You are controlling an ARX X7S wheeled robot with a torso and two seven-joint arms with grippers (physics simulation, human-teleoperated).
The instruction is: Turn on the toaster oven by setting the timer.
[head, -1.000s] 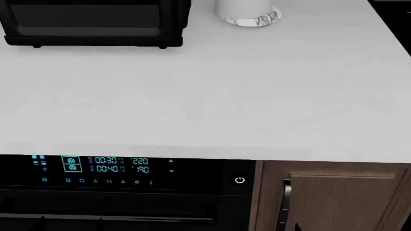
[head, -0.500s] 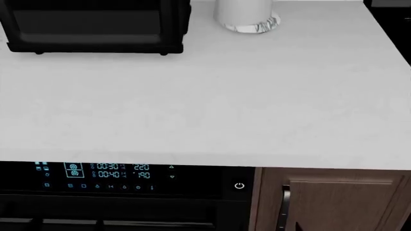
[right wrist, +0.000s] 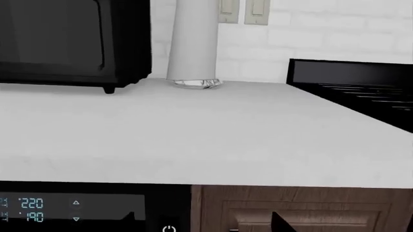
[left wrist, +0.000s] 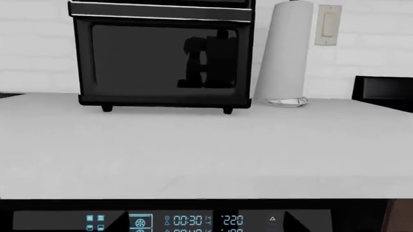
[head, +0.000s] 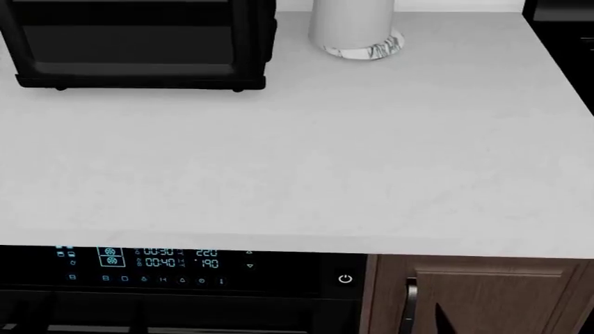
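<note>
left wrist shows toaster oven point(left wrist: 161, 55) handle; head crops it

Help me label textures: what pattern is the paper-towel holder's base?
White-grey marble veining on the base, clearest in the head view.

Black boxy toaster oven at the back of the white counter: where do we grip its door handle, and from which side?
Grip the thin silver-edged handle bar along the top of the black toaster oven door, near mid-span. Come from the front, over the white countertop, one finger above and one below, since the bar runs horizontally and the door faces the robot. The white paper towel roll crowds one side.
</note>
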